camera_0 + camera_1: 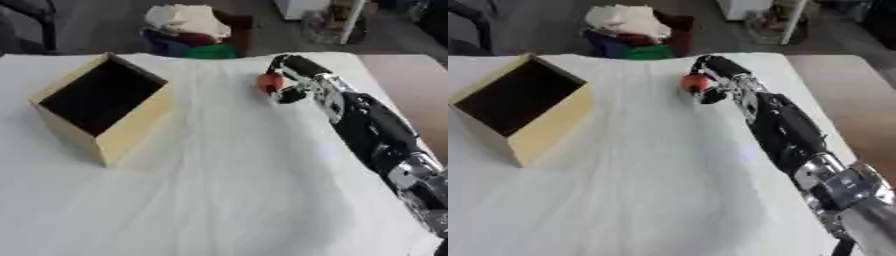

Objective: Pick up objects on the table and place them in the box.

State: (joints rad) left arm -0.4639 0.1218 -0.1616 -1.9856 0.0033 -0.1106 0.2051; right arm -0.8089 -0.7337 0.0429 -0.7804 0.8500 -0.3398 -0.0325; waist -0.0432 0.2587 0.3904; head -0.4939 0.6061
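Right hand (293,80) upper centre-right, fingers curled around small red-orange object (269,81); object roundish, long axis unclear. Open-topped box (131,127) left.

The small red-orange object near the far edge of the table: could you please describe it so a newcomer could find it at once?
On the white-clothed table, follow the black right arm to its hand near the far edge. The red-orange object sits there, the fingers curled round it. It is the only brightly coloured thing on the cloth, well right of the open wooden box.

Right hand (291,80) extended from right side over white-covered table (227,190), fingers curled round small red-orange object (269,82), open tan box (103,107) at left, interior dark.
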